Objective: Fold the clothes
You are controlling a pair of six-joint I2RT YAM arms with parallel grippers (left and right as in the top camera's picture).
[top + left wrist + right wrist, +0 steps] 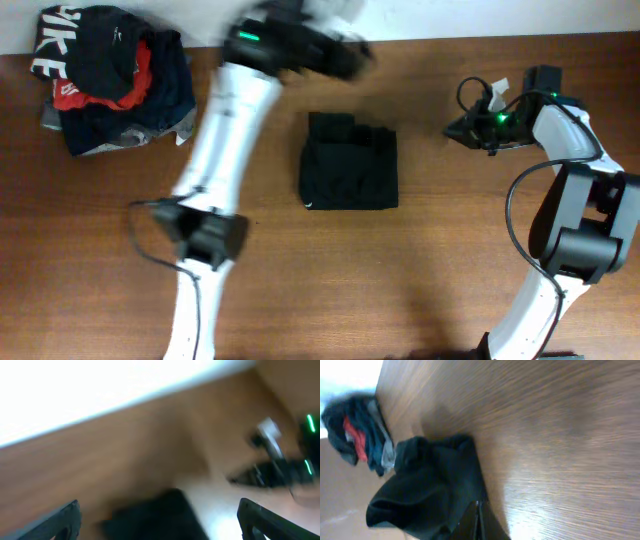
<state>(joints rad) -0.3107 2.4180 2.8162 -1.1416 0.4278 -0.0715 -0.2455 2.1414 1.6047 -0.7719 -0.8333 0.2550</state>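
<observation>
At the counter's (450,260) middle, the folded black T-shirt (349,175) shows one small white mark (313,207); left claw (159,520) wide open, right claw (478,522) closed, both empty.

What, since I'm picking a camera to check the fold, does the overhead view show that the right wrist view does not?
Only overhead: the left claw, blurred near the far edge of the shirt, and the shirt's whole folded, roughly rectangular outline.
Only right wrist: a low, close look at the shirt's bunched layers, and the shut tips of the right claw up close.
Both: the shirt, the pile of other clothes at the table's corner, and the wooden table.
</observation>
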